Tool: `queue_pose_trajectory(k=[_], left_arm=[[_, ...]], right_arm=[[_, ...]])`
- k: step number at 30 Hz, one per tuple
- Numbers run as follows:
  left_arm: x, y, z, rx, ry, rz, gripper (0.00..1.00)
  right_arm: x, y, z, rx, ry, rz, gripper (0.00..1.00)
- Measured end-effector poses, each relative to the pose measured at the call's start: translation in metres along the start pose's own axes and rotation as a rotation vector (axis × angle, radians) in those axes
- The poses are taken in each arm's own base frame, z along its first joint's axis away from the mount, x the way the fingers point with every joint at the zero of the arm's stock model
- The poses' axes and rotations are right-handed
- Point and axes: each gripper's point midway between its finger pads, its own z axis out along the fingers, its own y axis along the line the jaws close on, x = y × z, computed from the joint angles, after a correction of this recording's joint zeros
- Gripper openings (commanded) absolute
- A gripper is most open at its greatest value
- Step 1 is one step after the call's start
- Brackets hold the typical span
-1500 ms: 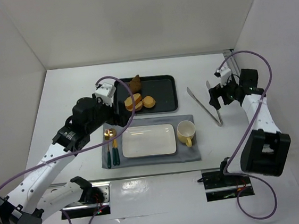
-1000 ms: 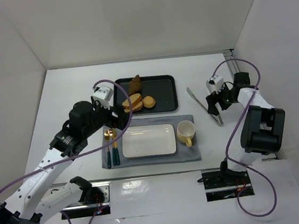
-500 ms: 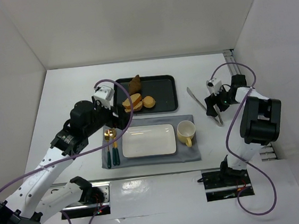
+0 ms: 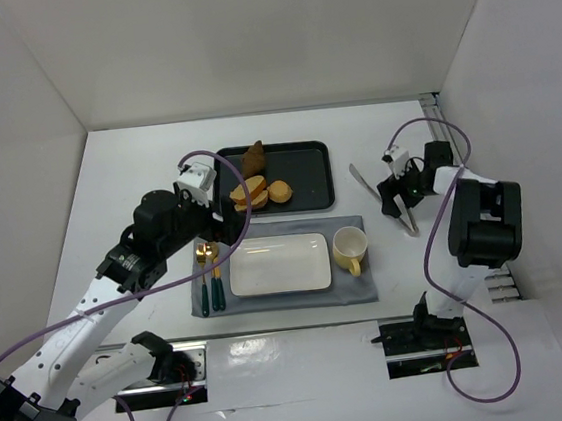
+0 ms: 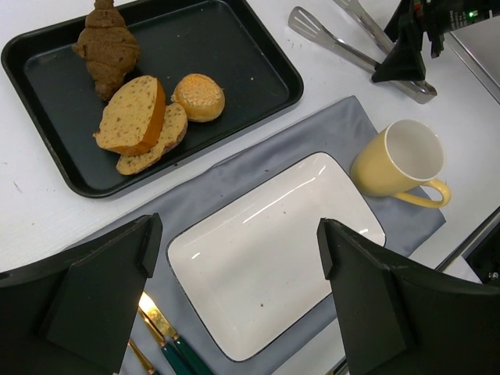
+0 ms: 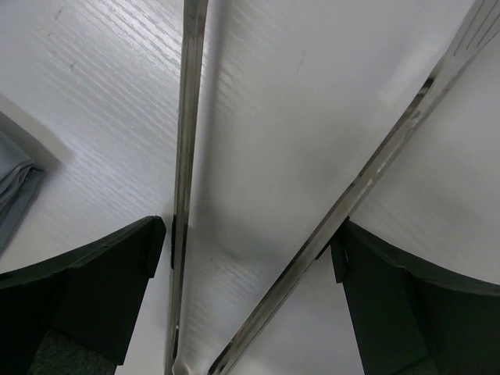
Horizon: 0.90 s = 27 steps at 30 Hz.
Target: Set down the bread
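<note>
Two bread slices (image 4: pixel 250 194) lie in a black tray (image 4: pixel 306 163) next to a round bun (image 4: pixel 279 192) and a croissant (image 4: pixel 254 157). In the left wrist view the slices (image 5: pixel 133 117) lean on each other in the tray (image 5: pixel 226 47). A white plate (image 4: pixel 279 264) sits bare on a grey mat. My left gripper (image 4: pixel 227 224) is open and empty, high over the plate (image 5: pixel 273 250). My right gripper (image 4: pixel 397 198) is open and low on the table, its fingers (image 6: pixel 78 297) outside the two arms of the metal tongs (image 6: pixel 187 117).
A yellow mug (image 4: pixel 350 250) stands on the mat (image 4: pixel 355 288) right of the plate. Gold, green-handled cutlery (image 4: pixel 208 278) lies left of the plate. The tongs (image 4: pixel 363 182) lie between the tray and the right wall.
My right gripper has moved down over the tongs. My left arm drew back slightly at first and has since held still.
</note>
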Motion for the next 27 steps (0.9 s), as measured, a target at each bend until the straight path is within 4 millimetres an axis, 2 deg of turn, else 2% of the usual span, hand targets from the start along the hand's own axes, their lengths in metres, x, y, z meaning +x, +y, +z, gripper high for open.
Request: queue_pose_trajectory(k=[3,7,10,11,12,13,14,16,17,18,23,27], left_arm=[[0.000,0.000,0.000,0.000,0.000,0.000,1.00],[0.000,0.000,0.000,0.000,0.000,0.000,1.00],[0.000,0.000,0.000,0.000,-0.001,0.000,1.00],[0.000,0.000,0.000,0.000,-0.002,0.000,1.00],[0.000,0.000,0.000,0.000,-0.002,0.000,1.00],[-0.001,0.000,0.000,-0.001,-0.002,0.000,1.00],[-0.001,0.000,0.000,-0.001,-0.003,0.000,1.00],[-0.001,0.001,0.000,-0.006,-0.003,0.000,1.00],[-0.001,0.001,0.000,-0.008,-0.004,0.000,1.00],[-0.001,0.002,0.000,-0.011,-0.005,0.000,1.00],[-0.001,0.004,0.000,-0.024,-0.007,0.000,1.00],[-0.002,0.007,0.000,-0.040,-0.010,0.003,1.00]], right_arm=[[-0.004,0.002,0.004,0.008,0.002,-0.016,1.00],[-0.007,-0.001,0.007,0.027,0.004,-0.025,0.88],[-0.007,-0.004,0.008,0.042,0.004,-0.020,0.64],[-0.007,-0.004,0.008,0.045,0.004,-0.017,0.52],[-0.007,-0.005,0.008,0.048,0.005,-0.010,0.49],[-0.007,-0.005,0.008,0.050,0.006,-0.005,0.39],[-0.007,-0.005,0.008,0.052,0.006,-0.001,0.39],[-0.007,-0.005,0.008,0.053,0.006,0.009,0.27],[-0.007,-0.005,0.008,0.053,0.005,0.012,0.17],[-0.007,-0.004,0.007,0.054,0.005,0.018,0.02],[-0.009,0.003,-0.005,0.061,-0.002,0.029,0.00],[-0.036,0.009,-0.034,0.077,-0.066,0.007,0.03]])
